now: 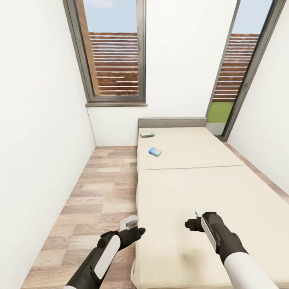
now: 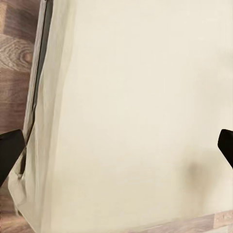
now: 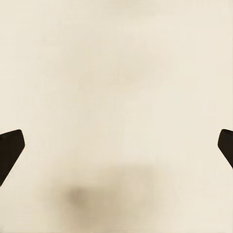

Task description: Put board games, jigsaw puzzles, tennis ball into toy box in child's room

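Both our pincers, left gripper point(image 1: 129, 223) and right gripper point(image 1: 197, 217), are hanging wide and empty; two board games point(image 1: 155, 151) are lying well beyond them up the bed point(image 1: 208, 192), so we should be rolling closer before reaching.

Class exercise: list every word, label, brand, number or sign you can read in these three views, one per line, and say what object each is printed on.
No text can be read in any view.
Green-edged board game near the headboard: printing too small and blurred to read.
Blue board game further down the bed: markings too small to read.
Walls, windows, floor, arms: no lettering visible.
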Motion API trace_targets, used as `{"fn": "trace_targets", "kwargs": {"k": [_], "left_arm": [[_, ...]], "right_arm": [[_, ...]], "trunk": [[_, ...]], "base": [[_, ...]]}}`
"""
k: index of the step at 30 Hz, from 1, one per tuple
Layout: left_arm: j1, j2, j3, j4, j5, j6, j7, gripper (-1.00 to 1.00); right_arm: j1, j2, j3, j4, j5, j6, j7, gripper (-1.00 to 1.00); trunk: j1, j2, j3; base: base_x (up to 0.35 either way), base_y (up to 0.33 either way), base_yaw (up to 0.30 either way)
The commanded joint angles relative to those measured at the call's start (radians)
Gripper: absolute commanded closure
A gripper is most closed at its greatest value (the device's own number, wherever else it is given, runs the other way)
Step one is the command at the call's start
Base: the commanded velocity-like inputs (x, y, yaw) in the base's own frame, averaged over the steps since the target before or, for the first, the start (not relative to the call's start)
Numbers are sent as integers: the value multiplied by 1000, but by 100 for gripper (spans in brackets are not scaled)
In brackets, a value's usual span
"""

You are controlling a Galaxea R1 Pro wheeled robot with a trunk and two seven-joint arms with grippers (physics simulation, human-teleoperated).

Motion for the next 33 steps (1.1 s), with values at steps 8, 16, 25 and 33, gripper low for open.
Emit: {"fn": "trace_targets", "kwargs": {"k": [8, 16, 25, 33], "left_arm": [[-1, 0, -2, -1, 11, 2, 9, -100], [-1, 0, -2, -1, 11, 2, 9, -100], [-1, 0, -2, -1, 10, 2, 10, -100], [-1, 0, -2, -1, 10, 2, 10, -100]], "right_arm": [[0, 0, -1, -1, -1, 5, 1, -100], [0, 1, -1, -1, -1, 5, 1, -100], [0, 0, -1, -1, -1, 5, 1, -100], [0, 0, -1, -1, 0, 5, 1, -100]], "trunk": [[0, -1, -1], [0, -1, -1], [0, -1, -1], [0, -1, -1]], "base": [[23, 29, 12], [8, 10, 138], [3, 3, 99], [1, 1, 30]]}}
